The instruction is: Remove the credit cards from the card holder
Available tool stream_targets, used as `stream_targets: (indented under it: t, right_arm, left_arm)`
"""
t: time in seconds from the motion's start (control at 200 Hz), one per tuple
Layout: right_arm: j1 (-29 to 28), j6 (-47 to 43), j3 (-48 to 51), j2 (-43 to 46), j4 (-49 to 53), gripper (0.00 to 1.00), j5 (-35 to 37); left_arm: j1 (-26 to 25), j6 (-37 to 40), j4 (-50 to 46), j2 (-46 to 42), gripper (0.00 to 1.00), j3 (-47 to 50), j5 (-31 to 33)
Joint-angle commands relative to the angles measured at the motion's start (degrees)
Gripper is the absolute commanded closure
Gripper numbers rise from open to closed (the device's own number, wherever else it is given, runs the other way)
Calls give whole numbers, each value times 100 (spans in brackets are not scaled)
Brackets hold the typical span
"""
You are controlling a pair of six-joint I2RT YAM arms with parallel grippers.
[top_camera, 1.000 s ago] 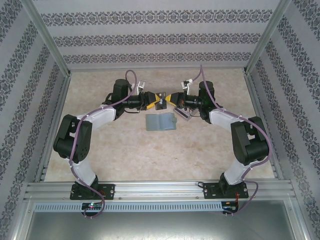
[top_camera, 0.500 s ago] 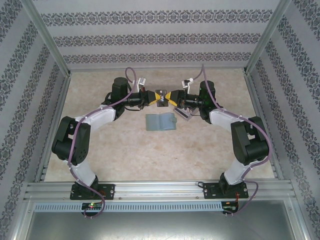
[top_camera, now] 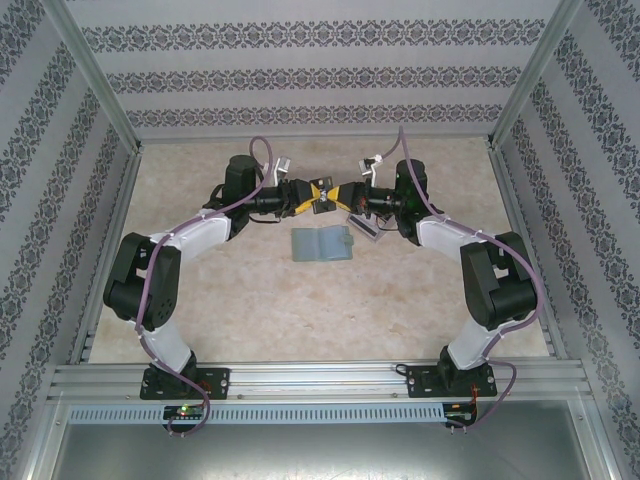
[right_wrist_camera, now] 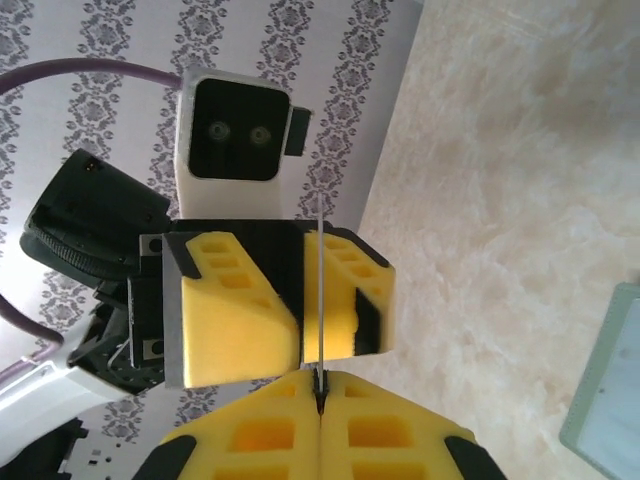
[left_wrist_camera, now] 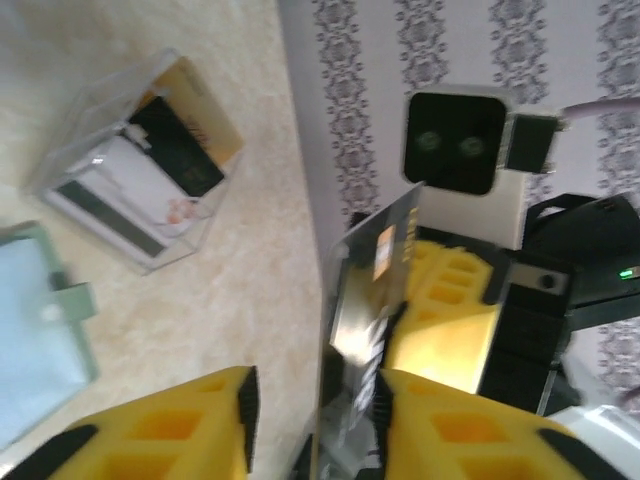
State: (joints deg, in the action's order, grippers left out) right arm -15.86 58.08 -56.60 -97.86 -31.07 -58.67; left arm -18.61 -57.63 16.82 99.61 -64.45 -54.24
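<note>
The sage card holder (top_camera: 323, 244) lies open on the table, its edge and tab also in the left wrist view (left_wrist_camera: 40, 330). Just behind it my two grippers meet tip to tip above the table. My right gripper (right_wrist_camera: 320, 385) is shut on the edge of a thin credit card (right_wrist_camera: 320, 290), which stands edge-on. The same credit card (left_wrist_camera: 375, 270) sits between the fingers of my left gripper (left_wrist_camera: 315, 400), resting near the right finger with a wide gap to the left one. The left gripper is open. Other credit cards (left_wrist_camera: 185, 150), tan-orange, black and white, lie in a clear box.
The clear plastic box (top_camera: 365, 226) stands on the table right of the card holder, under the right wrist. The patterned back wall (top_camera: 320, 115) is close behind the grippers, with side walls and metal frame rails left and right.
Both grippers have hardly moved and are still close together around the card. The card holder and the box have not moved.
</note>
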Motion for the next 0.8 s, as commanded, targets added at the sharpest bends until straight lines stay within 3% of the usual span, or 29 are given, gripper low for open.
stream_targets:
  t: [0.0, 0.16, 0.32, 0.624, 0.794]
  right_arm:
    - [92, -1402, -367, 213, 1470, 100, 546]
    - [158, -3147, -1037, 342, 3727, 100, 1733]
    - [311, -4679, -1602, 400, 5141, 100, 2925]
    - [649, -7206, -2022, 488, 6095, 100, 3996]
    - [692, -7978, -2302, 235, 6419, 100, 4300]
  left_arm:
    - [108, 489, -1220, 17, 51, -319, 413]
    - [291, 1028, -2321, 94, 35, -534, 1100]
    - [475, 1750, -3387, -39, 25, -668, 1941]
    - [958, 2267, -4108, -521, 1, -344, 2801]
    - [1182, 2474, -4292, -784, 0, -218, 2940]
